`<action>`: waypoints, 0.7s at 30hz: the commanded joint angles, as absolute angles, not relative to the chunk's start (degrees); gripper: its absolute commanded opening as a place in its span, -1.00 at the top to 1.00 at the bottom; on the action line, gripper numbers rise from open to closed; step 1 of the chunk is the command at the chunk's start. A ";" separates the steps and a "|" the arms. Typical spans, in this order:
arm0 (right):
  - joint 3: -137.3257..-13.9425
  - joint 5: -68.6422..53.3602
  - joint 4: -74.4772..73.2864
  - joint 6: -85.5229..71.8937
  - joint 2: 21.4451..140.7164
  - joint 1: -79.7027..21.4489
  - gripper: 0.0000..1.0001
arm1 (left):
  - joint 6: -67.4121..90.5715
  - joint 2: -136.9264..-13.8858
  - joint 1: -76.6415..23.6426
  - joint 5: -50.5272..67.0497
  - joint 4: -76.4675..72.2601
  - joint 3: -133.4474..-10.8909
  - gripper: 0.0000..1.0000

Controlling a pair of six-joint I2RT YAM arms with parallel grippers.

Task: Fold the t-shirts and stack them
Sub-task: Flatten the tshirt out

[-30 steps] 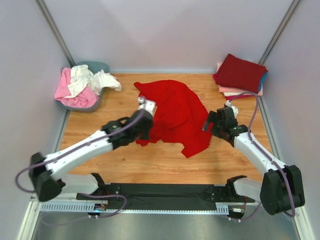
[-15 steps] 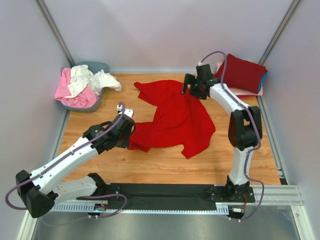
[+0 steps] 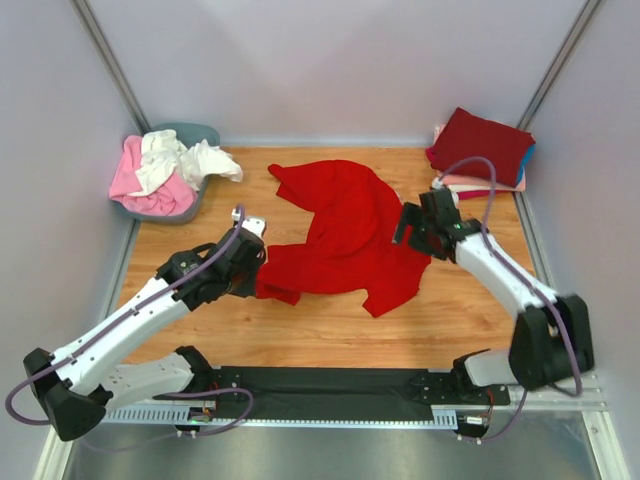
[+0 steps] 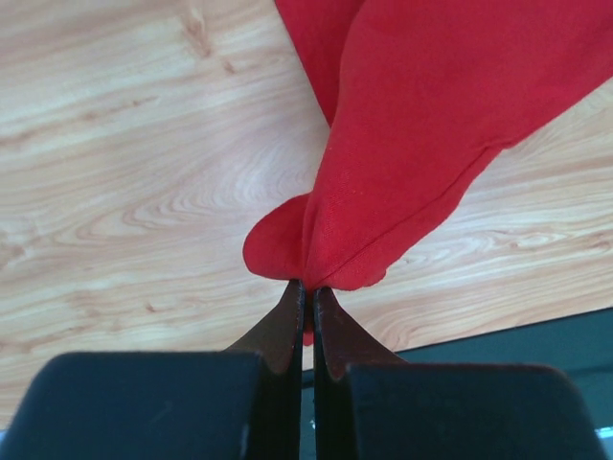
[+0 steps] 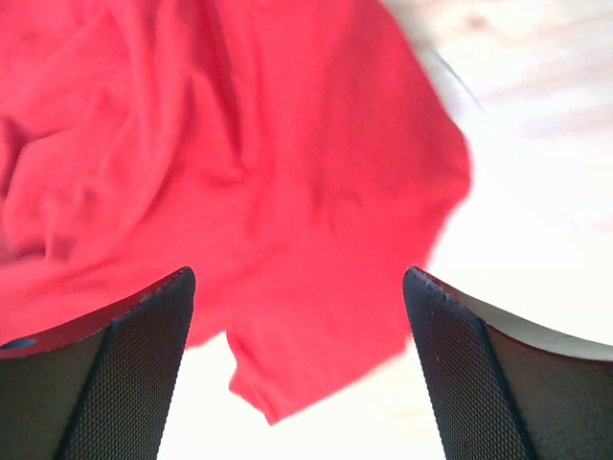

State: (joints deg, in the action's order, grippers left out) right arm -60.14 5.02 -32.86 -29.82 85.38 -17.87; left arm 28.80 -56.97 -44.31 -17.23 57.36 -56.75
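Observation:
A bright red t-shirt (image 3: 345, 235) lies crumpled in the middle of the wooden table (image 3: 300, 330). My left gripper (image 3: 258, 278) is shut on its near-left edge; the left wrist view shows the red cloth (image 4: 402, 144) pinched between the closed fingers (image 4: 287, 326). My right gripper (image 3: 412, 228) is open and empty, hovering over the shirt's right side; the right wrist view shows the red shirt (image 5: 239, 172) below the wide-apart fingers (image 5: 144, 335). Folded shirts, dark red on top (image 3: 482, 145), are stacked at the back right. Pink and white shirts (image 3: 165, 170) fill the tub.
A grey tub (image 3: 190, 135) stands at the back left corner. Walls close in the table at the left, back and right. A black strip (image 3: 330, 382) with the arm bases runs along the near edge.
My right arm swung from the shirt's far edge near the stack back toward the near right, above the shirt's right side. My left gripper kept its hold and moved to the left.

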 commanded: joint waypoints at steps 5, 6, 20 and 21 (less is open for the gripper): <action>-35.11 2.56 -27.26 -40.51 68.74 -17.75 -0.75 | 23.20 -57.83 -42.63 -18.46 55.38 -58.80 1.00; -33.59 1.77 -26.20 -41.13 68.30 -17.75 -0.72 | 23.12 -57.83 -42.45 -17.93 55.02 -58.54 1.00; -36.29 2.28 -21.61 -38.33 76.64 -17.67 0.24 | 23.64 -55.90 -42.28 -19.16 54.76 -57.13 1.00; -37.08 2.89 -22.32 -37.62 76.38 -17.84 0.73 | 23.64 -55.99 -42.28 -19.42 54.76 -57.13 1.00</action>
